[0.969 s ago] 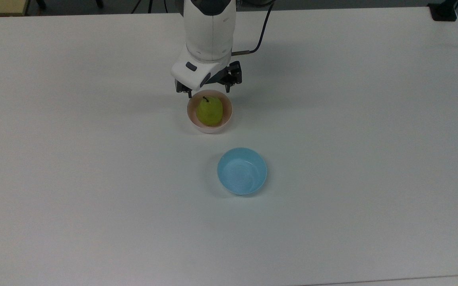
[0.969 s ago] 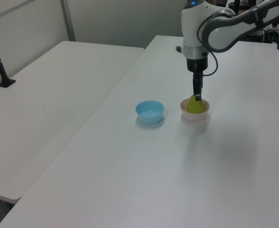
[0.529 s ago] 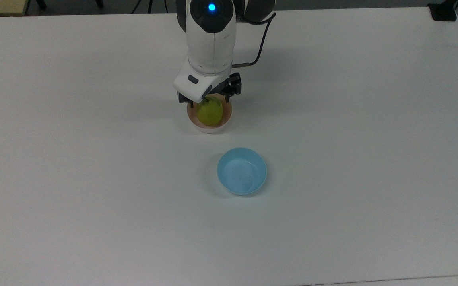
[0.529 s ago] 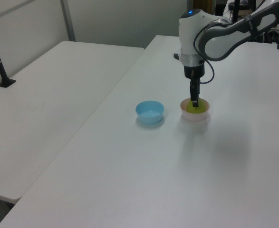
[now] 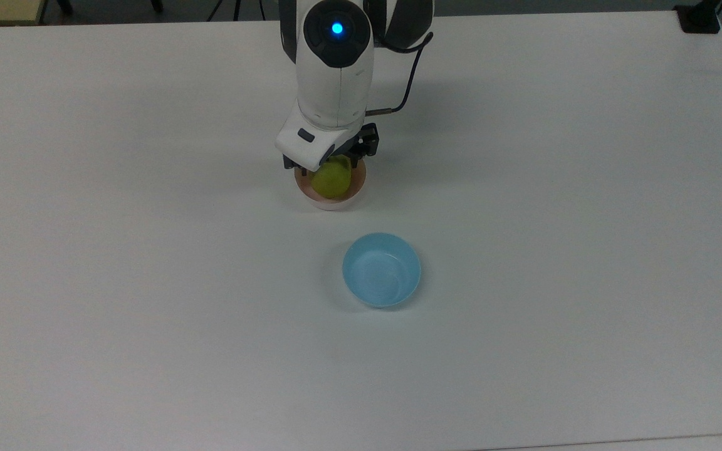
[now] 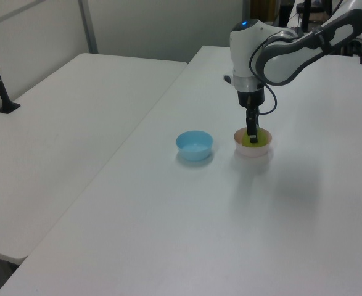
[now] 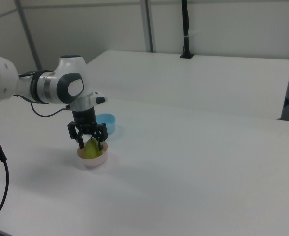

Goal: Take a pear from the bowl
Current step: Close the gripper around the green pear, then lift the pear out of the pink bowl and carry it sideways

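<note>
The yellow-green pear point(image 5: 333, 182) point(image 7: 90, 149) sits in the pale pink bowl point(image 5: 329, 202) point(image 7: 91, 161) point(image 6: 253, 150) on the white table. My gripper point(image 5: 328, 166) point(image 7: 91, 144) point(image 6: 252, 137) hangs straight down over the bowl. It is open, with one finger point(image 7: 80, 143) on each side of the pear's upper half. The hand hides the pear's stem and top in the top view. I cannot tell whether the fingers touch the fruit.
An empty light blue bowl point(image 5: 381, 269) point(image 6: 194, 145) point(image 7: 107, 121) stands a short way from the pink one, below it in the top view. A second white table point(image 6: 57, 123) adjoins at the left view's left. A black post point(image 7: 185, 29) stands at the back.
The gripper has come down over the bowl and now straddles the pear, covering its stem in the top view. The pear and both bowls have stayed put.
</note>
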Action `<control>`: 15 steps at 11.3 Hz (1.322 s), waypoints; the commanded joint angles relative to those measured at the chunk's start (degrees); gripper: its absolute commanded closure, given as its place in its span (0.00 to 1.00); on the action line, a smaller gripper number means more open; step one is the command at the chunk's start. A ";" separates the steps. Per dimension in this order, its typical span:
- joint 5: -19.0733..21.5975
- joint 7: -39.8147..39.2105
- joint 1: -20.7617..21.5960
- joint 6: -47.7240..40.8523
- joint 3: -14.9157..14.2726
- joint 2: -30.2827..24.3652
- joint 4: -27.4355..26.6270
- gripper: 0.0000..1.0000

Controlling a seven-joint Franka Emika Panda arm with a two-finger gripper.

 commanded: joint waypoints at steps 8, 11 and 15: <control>-1.70 -0.41 1.64 1.33 -0.51 -0.31 -0.80 0.67; -1.62 1.25 1.64 -2.09 -0.51 -4.08 -0.10 0.67; -0.83 1.17 0.59 -8.76 -1.03 -9.00 2.70 0.67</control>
